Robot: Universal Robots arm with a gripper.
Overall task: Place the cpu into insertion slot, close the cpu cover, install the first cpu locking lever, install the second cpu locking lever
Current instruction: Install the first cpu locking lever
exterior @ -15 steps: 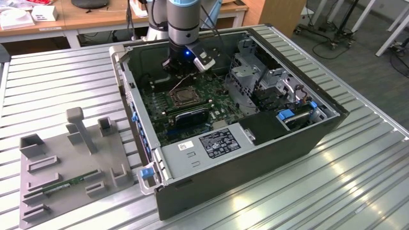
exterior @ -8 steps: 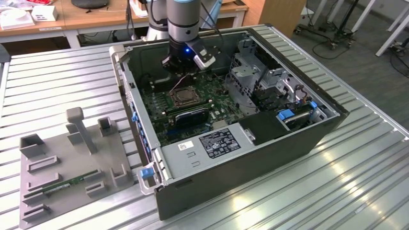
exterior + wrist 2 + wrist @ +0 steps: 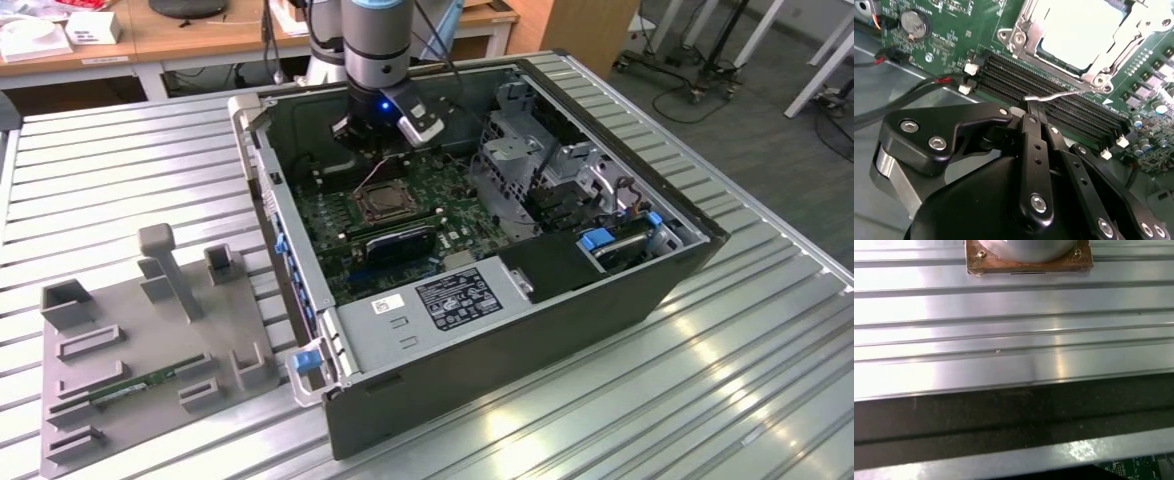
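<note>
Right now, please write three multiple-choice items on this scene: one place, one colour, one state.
1. The cpu lies: A on the table; B in the socket; C outside the case.
2. The memory stick on the grey fixture is: A blue; B black; C green.
3. The cpu cover is: A down over the cpu; B standing upright; C taken off.
Answers: B, its pale face shows inside the socket; C, green on grey in the exterior view; A, its frame lies flat around the cpu.

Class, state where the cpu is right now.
In the second wrist view the cpu lies in its socket, framed by the cpu cover, beside the black memory slots and just beyond the gripper.
</note>
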